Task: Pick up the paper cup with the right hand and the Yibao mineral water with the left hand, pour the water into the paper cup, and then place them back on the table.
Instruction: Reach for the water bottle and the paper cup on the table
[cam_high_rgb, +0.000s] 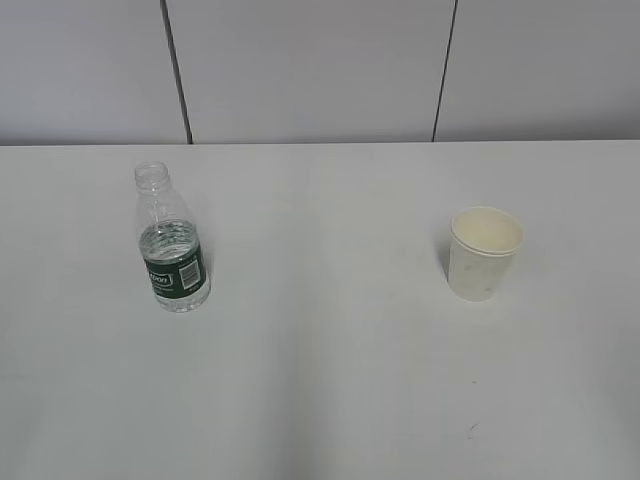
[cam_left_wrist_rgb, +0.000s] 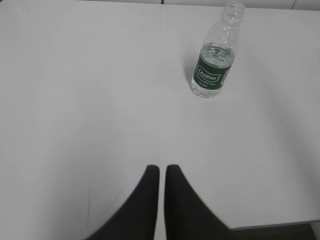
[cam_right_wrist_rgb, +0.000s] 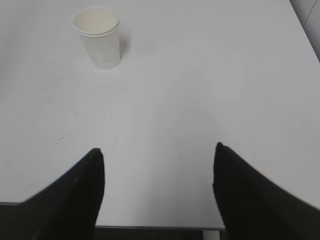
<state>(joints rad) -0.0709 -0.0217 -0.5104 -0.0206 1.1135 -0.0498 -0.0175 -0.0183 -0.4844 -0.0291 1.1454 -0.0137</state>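
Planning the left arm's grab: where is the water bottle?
The water bottle stands upright on the table's left side in the exterior view, far left of the paper cup.

Bottle (cam_high_rgb: 172, 243) stands upright on table (cam_high_rgb: 320, 400), left side, nearer the far edge than the near one. Cup (cam_high_rgb: 484, 253) stands upright on the right side, about level w/ bottle, well apart from it, bare tabletop btwn them. Wall panels run behind the far edge. Left gripper (cam_left_wrist_rgb: 161, 175) sits over the near edge, bottle ahead and to its right. Right gripper (cam_right_wrist_rgb: 157, 165) over the near edge too, cup ahead and to its left.
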